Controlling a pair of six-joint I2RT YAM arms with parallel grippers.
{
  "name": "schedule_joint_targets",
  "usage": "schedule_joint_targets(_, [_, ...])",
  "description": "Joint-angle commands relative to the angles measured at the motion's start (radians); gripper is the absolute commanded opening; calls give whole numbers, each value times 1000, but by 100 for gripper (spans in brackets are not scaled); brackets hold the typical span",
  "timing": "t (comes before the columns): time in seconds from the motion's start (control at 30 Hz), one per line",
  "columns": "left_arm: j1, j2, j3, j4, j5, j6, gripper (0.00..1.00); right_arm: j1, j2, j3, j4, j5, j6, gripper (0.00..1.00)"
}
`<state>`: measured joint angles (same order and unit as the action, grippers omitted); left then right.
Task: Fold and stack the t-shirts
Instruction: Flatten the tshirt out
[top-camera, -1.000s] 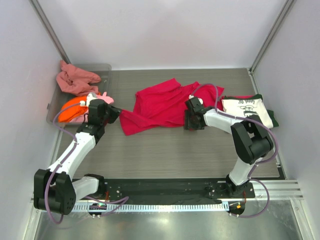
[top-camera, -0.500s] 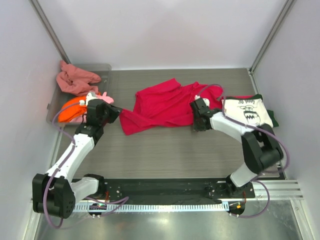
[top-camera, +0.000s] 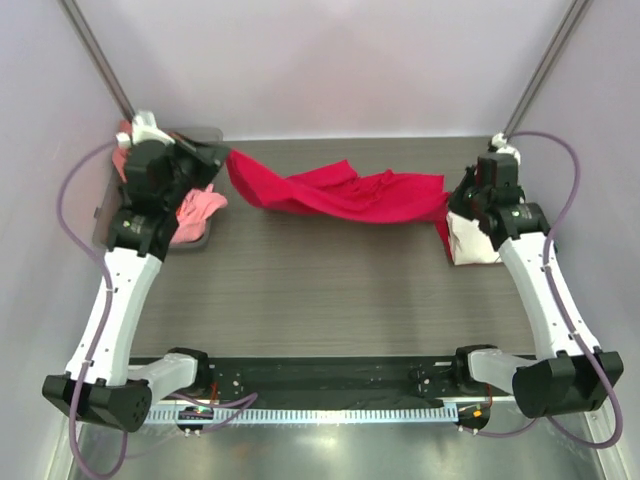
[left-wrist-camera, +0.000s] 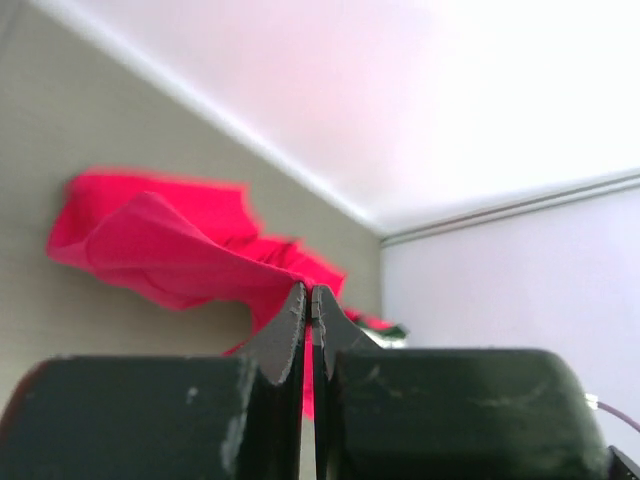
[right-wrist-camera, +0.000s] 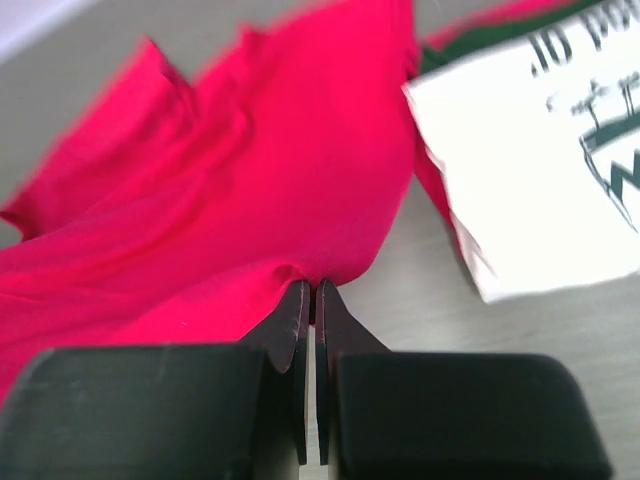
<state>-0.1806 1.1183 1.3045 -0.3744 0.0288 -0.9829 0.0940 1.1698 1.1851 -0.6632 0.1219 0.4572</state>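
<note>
A crimson-red t-shirt (top-camera: 340, 193) hangs stretched across the back of the table between my two grippers. My left gripper (top-camera: 224, 156) is shut on its left end beside the bin; in the left wrist view the gripper (left-wrist-camera: 309, 296) pinches red cloth (left-wrist-camera: 170, 250) between its tips. My right gripper (top-camera: 451, 206) is shut on the shirt's right end, and its wrist view shows the gripper (right-wrist-camera: 310, 290) nipping the red hem (right-wrist-camera: 250, 170). A folded cream t-shirt with dark print (right-wrist-camera: 540, 160) lies on the table to the right, over a dark green one (right-wrist-camera: 500, 28), partly hidden under my right arm (top-camera: 472, 246).
A clear grey plastic bin (top-camera: 200, 133) stands at the back left, holding a light pink shirt (top-camera: 200, 208) and a salmon-pink one (top-camera: 122, 160), mostly hidden behind my left arm. White walls close in the table on three sides.
The right gripper has shut on the red shirt's right end. Both arms have risen and drawn apart, lifting the shirt off the table and stretching it out.
</note>
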Motion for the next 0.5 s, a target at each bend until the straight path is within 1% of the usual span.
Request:
schedule_joint_targets(0.0, [10, -11, 221, -78, 8, 105, 0, 1, -58, 177, -87, -61, -2, 1])
schedule_joint_targets(0.03, [9, -21, 292, -72, 0, 127, 0, 1, -87, 244, -105, -59, -14, 1])
schedule_joint_targets(0.1, [9, -66, 346, -60, -21, 182, 0, 3, -120, 333, -154, -76, -31, 1])
schedule_joint_targets(0.17, [10, -107, 389, -26, -20, 226, 0, 1, -181, 382, -182, -109, -54, 1])
schedule_joint_targets(0.2, [9, -158, 397, -12, -20, 236, 0, 3, -202, 431, -190, -141, -57, 1])
schedule_joint_targets(0.33, [9, -254, 443, 26, -12, 247, 0, 1, -285, 571, -239, -153, -69, 1])
schedule_joint_targets(0.4, [9, -268, 489, 13, -20, 239, 0, 3, -314, 666, -257, -128, -78, 1])
schedule_joint_targets(0.47, [10, -262, 556, -26, -20, 237, 0, 1, -325, 721, -276, -98, -84, 1])
